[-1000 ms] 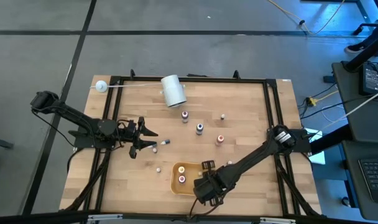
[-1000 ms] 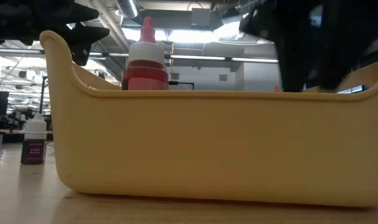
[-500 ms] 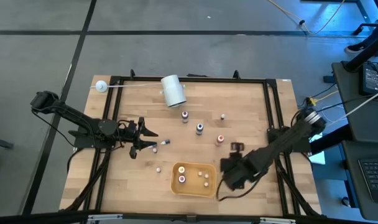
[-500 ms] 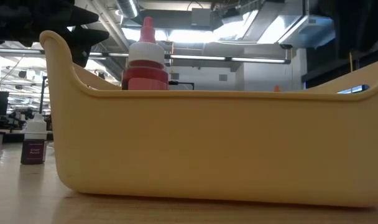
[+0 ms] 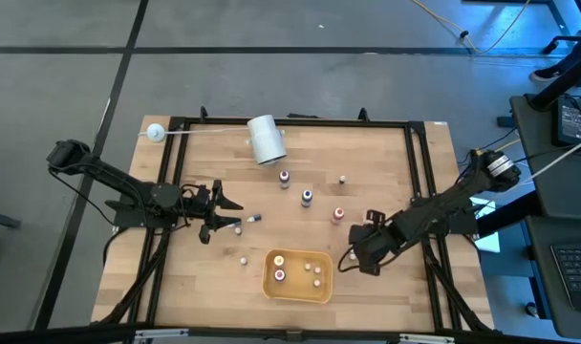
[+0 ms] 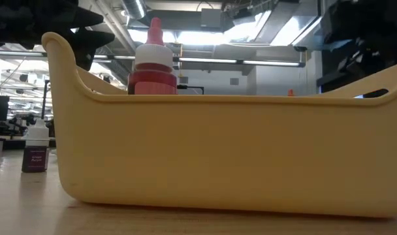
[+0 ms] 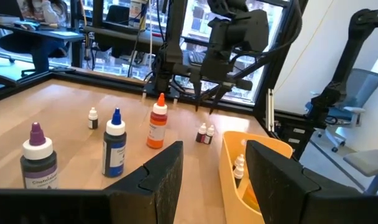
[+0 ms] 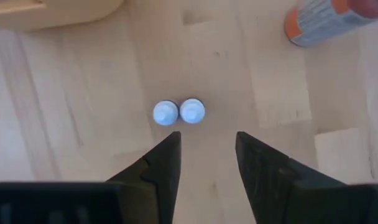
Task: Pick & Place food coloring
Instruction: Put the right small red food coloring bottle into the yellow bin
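Small food coloring bottles stand scattered on the wooden table: an orange one (image 7: pixel 155 126), a blue one (image 7: pixel 114 149), a purple-capped one (image 7: pixel 37 163). Others stand in the yellow bin (image 5: pixel 295 275), among them a red one (image 6: pixel 153 65). My right gripper (image 8: pixel 204 146) hangs open, pointing down over two white-capped bottles (image 8: pixel 179 112) that stand side by side on the table (image 5: pixel 353 255) right of the bin; it touches neither. My left gripper (image 5: pixel 228 215) is open at the left, level, with nothing between its fingers (image 7: pixel 214 168).
A big white roll (image 5: pixel 266 139) lies at the far edge, beside a small white ball on a thin rod (image 5: pixel 155 132). A white-capped bottle (image 5: pixel 253 219) lies close in front of my left gripper. Black frame rails border the table.
My right gripper has swung from over the bin's near right corner toward the table's right edge and a little farther back, rolling as it went. It now hangs over the two white-capped bottles. The bottles and the bin have stayed put.
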You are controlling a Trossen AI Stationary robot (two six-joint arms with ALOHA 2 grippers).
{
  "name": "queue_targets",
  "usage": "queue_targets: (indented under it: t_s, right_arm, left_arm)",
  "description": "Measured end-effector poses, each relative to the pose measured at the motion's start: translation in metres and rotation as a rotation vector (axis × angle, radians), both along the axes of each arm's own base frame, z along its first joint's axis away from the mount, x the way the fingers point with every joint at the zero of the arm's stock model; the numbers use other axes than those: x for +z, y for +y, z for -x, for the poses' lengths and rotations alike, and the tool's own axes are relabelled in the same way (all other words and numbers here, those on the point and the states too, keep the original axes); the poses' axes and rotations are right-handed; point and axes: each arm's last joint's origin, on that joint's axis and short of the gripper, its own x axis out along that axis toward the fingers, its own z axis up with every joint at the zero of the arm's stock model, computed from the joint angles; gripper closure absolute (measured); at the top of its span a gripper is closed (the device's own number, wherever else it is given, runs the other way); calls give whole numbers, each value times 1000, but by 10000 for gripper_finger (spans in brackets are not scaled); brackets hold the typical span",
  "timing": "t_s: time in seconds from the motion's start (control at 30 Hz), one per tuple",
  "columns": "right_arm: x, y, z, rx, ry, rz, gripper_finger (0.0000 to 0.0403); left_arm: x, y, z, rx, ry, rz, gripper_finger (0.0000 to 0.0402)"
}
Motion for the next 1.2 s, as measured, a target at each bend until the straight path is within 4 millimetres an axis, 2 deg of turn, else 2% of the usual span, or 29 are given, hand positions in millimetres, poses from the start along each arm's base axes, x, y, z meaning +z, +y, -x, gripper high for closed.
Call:
queue_targets:
  t_s: [0.1,0.33,0.57,1.2]
  right_arm:
    - [-7,-4,0,6,12,14,233]
    - [-8,-3,-3,54,-31,13,213]
    - [-12,-2,-8,85,-59,68,213]
    - [-49,6,-19,112,66,70,219]
  left_arm:
    - [0,0,0,1,2,-1,231]
    - [-1,0,0,3,6,-2,231]
    - [-1,0,0,3,14,-5,231]
    - [-2,0,0,4,22,-7,231]
